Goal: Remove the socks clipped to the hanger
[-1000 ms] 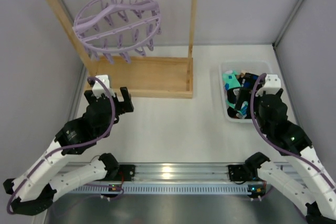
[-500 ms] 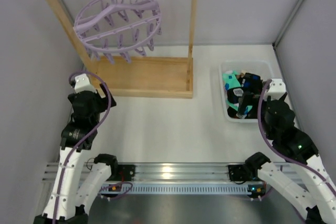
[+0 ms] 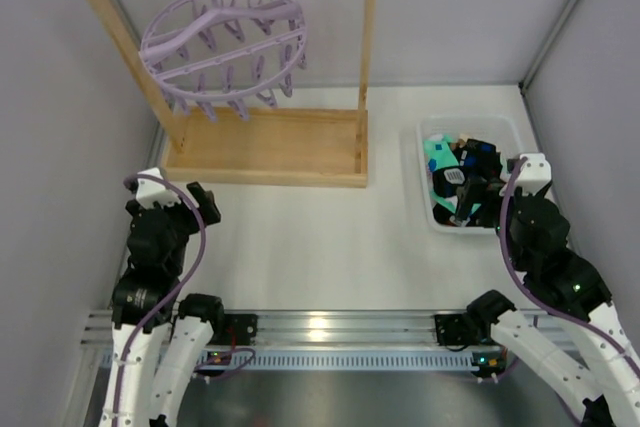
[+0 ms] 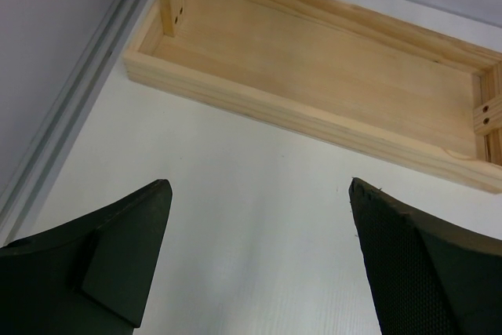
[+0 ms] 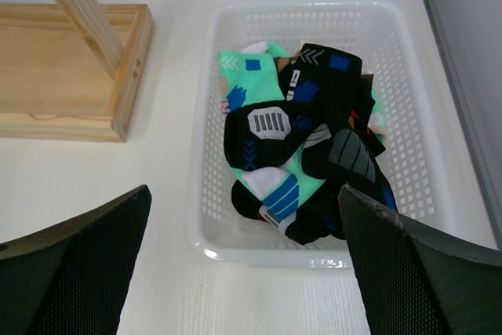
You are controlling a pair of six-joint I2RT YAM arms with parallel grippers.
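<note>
Grey walls close in a white tabletop. A wooden rack stands in the upper left of the overhead view and a white mesh basket sits at the right.

Over the last second the left arm has pulled back. The left arm had been stretched up toward the rack's base, left of centre. It is now folded into the lower left corner, and the left tool has its fingers spread wide over bare tabletop with nothing between them. Its own camera shows only the rack's tray ahead. The right arm has slid a little down and right from the basket. The right tool is likewise wide apart and empty, hovering short of the basket's near rim.

The lavender ring hanger hangs from the rack's top rail just as it did a second ago. Its pegs dangle bare, and I can see no fabric on any of them. The socks, black, teal-and-white and one with blue patches, lie heaped inside the basket, well apart from the hanger.

With nothing left clipped and both arms empty, the removal looks finished. This reads as the return to rest rather than a reach for another sock.
</note>
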